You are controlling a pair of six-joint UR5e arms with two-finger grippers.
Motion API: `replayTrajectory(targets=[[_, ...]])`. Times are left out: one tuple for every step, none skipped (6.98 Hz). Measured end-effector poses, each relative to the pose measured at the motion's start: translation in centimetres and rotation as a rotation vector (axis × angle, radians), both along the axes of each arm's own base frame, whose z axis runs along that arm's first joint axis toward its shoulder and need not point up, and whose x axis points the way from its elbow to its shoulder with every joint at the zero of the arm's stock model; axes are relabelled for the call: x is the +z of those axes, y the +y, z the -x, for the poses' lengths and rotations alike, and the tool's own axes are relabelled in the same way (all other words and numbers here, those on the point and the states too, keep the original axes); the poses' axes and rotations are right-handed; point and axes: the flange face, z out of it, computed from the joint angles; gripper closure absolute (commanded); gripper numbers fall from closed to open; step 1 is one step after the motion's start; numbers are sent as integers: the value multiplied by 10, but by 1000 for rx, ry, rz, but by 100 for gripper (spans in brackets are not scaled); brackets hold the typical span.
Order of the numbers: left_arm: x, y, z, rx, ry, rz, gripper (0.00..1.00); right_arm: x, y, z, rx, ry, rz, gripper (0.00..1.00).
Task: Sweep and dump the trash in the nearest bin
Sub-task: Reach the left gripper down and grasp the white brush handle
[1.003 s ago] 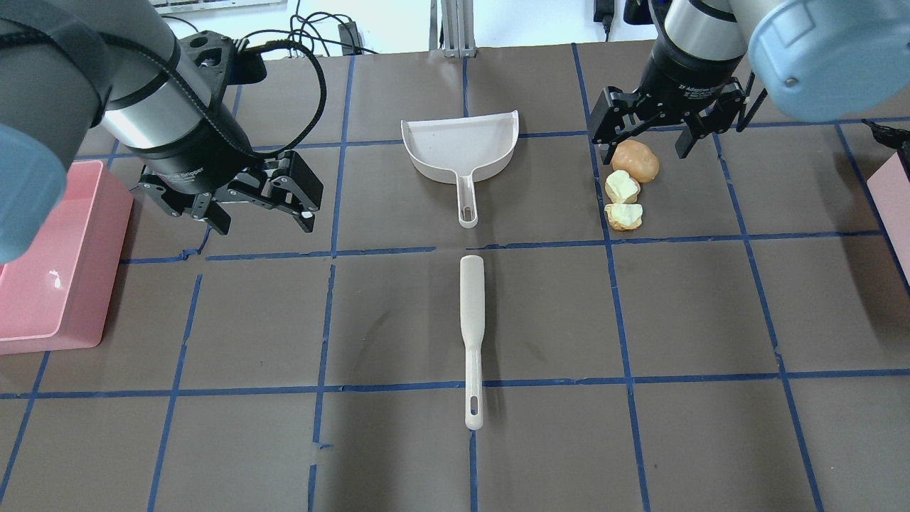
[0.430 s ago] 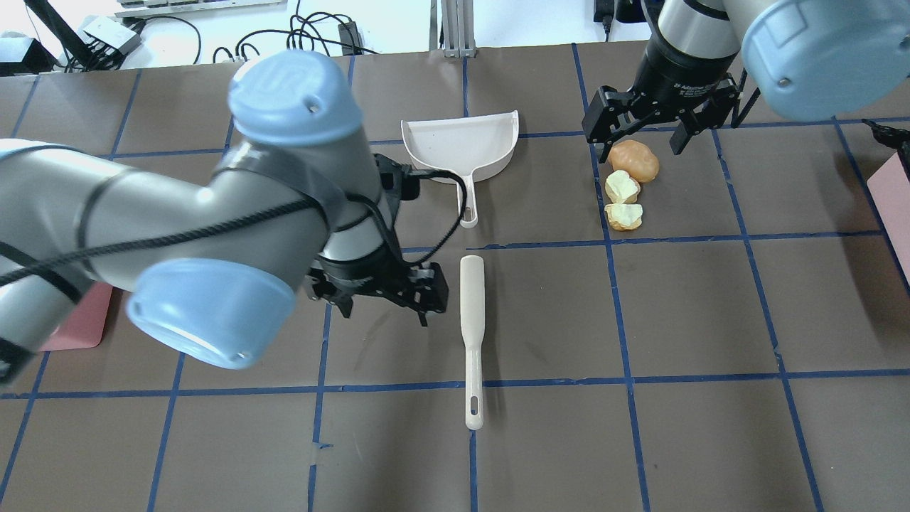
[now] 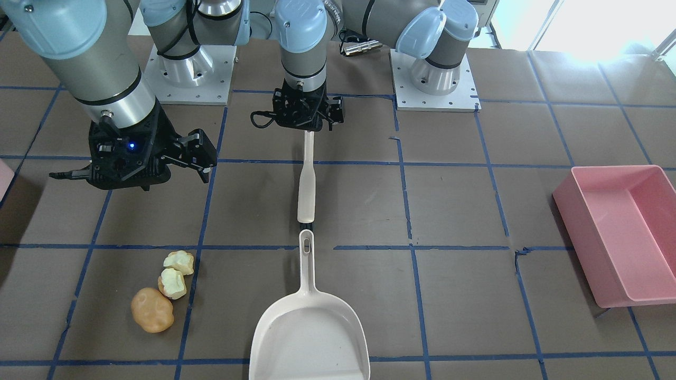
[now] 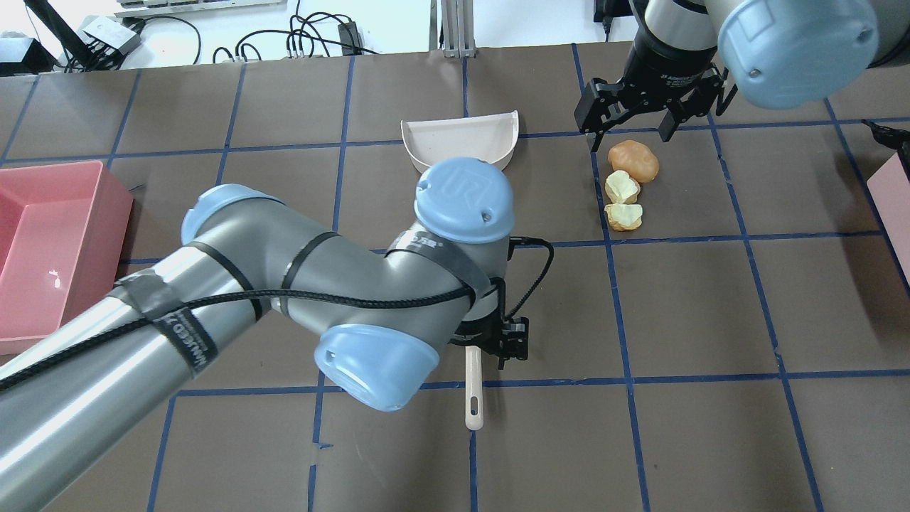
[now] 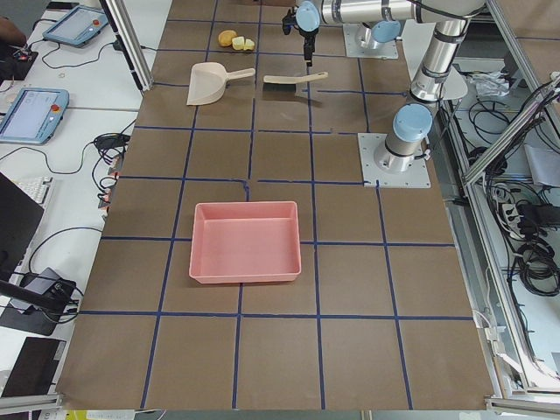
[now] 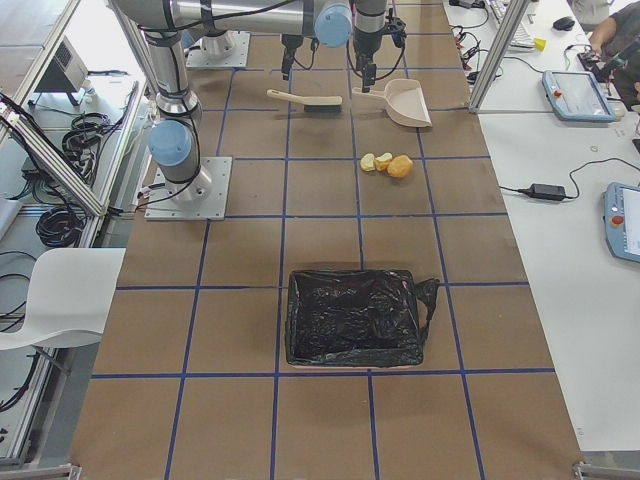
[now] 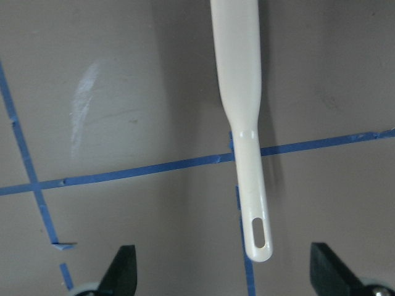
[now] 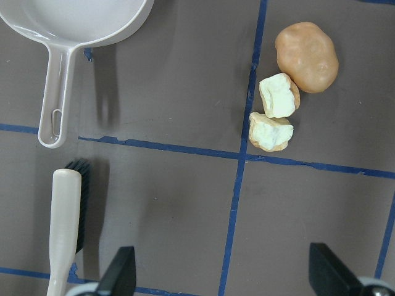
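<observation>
while the trash waits, the left arm reaches the brush

since a second ago the left gripper [image 3: 307, 119] has swung from beside the pink tub [image 4: 106, 220] at the left edge to the middle of the overhead frame. it now hangs over the thin end of the brush [image 7: 242, 92], jaws apart on either side of the handle and not touching it. the right gripper [image 4: 629, 130], jaws also apart, has drifted slightly toward the top edge, off the trash [image 4: 635, 161]. a pick-up looks to be next; no sweeping has begun. the dustpan [image 3: 309, 338] lies untouched, its handle pointing at the brush head. the bin [image 4: 897, 203] shows only as a pale pink corner at the right edge, nearest the trash. brown paper taped in a blue grid covers the table [image 4: 711, 306]; cables [image 4: 313, 32] trail along the top.
</observation>
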Motion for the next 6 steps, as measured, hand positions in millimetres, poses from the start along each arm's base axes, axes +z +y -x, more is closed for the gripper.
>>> replayTrajectory(targets=[[-26,6,8,-18,-14,-18,0,-3,-2,0,2,0,0,0],[-45,14,11,-35,-11,-10,0,-4,-3,0,2,0,2,0],[-60,22,10,-45,-4,0,2,-5,-3,0,2,-1,6,0],[-70,28,7,-49,-2,4,8,-5,-3,0,2,-2,7,0],[-74,31,6,-50,0,5,21,-6,-3,0,2,-2,7,0],[-75,33,6,-50,1,7,29,-6,-3,0,2,-2,7,0]])
